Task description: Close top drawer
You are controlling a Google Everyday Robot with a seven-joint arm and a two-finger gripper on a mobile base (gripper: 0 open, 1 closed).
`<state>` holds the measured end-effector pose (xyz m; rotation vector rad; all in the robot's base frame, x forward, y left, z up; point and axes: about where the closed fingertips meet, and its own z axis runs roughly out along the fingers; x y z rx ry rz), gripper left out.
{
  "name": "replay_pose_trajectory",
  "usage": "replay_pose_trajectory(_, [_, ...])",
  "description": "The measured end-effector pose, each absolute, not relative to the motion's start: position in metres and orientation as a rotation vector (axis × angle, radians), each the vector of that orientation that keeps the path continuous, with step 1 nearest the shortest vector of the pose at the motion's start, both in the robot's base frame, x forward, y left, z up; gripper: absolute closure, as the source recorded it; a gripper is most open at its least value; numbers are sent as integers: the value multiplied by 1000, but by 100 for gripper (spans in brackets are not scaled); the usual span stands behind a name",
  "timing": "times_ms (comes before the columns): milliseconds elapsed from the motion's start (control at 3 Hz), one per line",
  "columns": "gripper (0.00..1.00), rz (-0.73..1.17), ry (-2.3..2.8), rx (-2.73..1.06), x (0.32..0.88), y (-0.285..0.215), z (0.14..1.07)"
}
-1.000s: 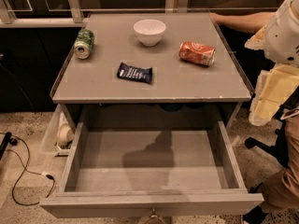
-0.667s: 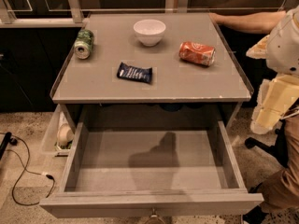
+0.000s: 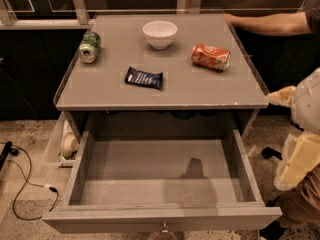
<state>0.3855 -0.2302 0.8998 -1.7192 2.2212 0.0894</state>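
The top drawer (image 3: 160, 218) is pulled wide open below the grey table top (image 3: 215, 91). Its plain grey inside (image 3: 150, 171) holds nothing, and its small round knob (image 3: 164, 229) shows at the bottom edge. My gripper (image 3: 298, 160) is the pale yellow part of the arm at the right edge of the camera view. It hangs beside the drawer's right wall, apart from it. The arm's shadow falls on the drawer floor.
On the table top lie a white bowl (image 3: 159, 33), a green can (image 3: 89, 47), an orange can (image 3: 211, 57) and a dark blue packet (image 3: 144, 77). A person's arm (image 3: 270, 23) rests at the back right. A clear bin (image 3: 62, 144) and a cable (image 3: 22, 184) are on the floor at left.
My arm has moved down and a little to the right, toward the frame's edge. Its shadow in the drawer has shifted right. The drawer has stayed open.
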Motion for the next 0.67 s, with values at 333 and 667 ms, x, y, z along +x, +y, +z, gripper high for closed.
replay_pose_trajectory(333, [0,188,2225,-1690,345,-238,864])
replay_pose_trajectory(667, [19,238,2207,-1676,307,-241,846])
